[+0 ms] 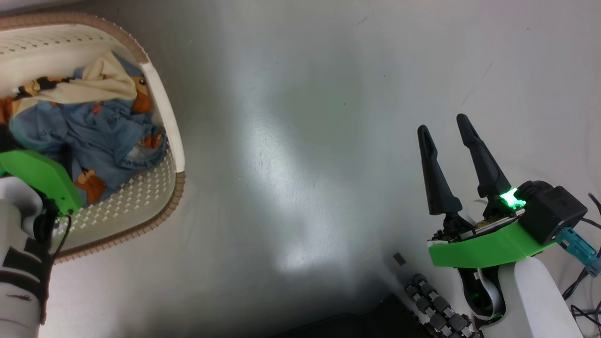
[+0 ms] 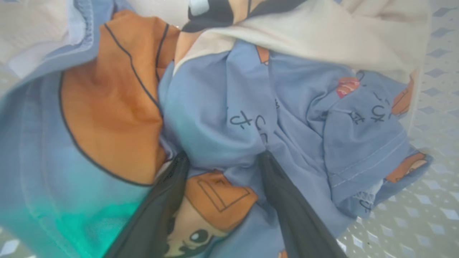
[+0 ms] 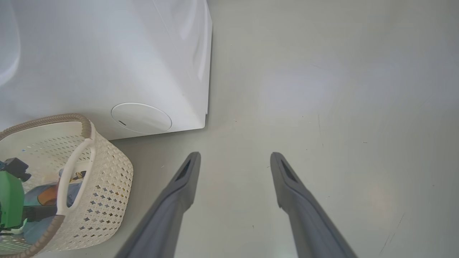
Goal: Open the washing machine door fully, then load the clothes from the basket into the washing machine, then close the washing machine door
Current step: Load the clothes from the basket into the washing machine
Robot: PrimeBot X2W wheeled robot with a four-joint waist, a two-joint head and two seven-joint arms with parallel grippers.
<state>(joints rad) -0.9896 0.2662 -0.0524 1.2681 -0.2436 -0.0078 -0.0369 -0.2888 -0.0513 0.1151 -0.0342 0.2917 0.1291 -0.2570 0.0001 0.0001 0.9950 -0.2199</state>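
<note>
- Left gripper [image 2: 225,157]: released, fingers spread wide, tips pressed down into the clothes [image 2: 222,107], a blue fold and a bear print between them; nothing clamped yet.
- Clothes: light blue with orange bears, cream cloth among them, heaped inside the basket [image 1: 134,202].
- Basket: on the floor [image 1: 305,164], just beside the lower front corner of the washing machine [image 3: 107,53].
- Right gripper [image 1: 443,124]: released and empty, over bare floor, well apart from the basket.
- Probable step: gathering a first load for the washing machine.
- Risk: shallow pinch on one thin fold, slipping free during the lift.
- Risk: tangled pieces trailing over the rim, dragging or tipping the light basket.
- Risk: fingertips driven too deep, catching the perforated wall.
</note>
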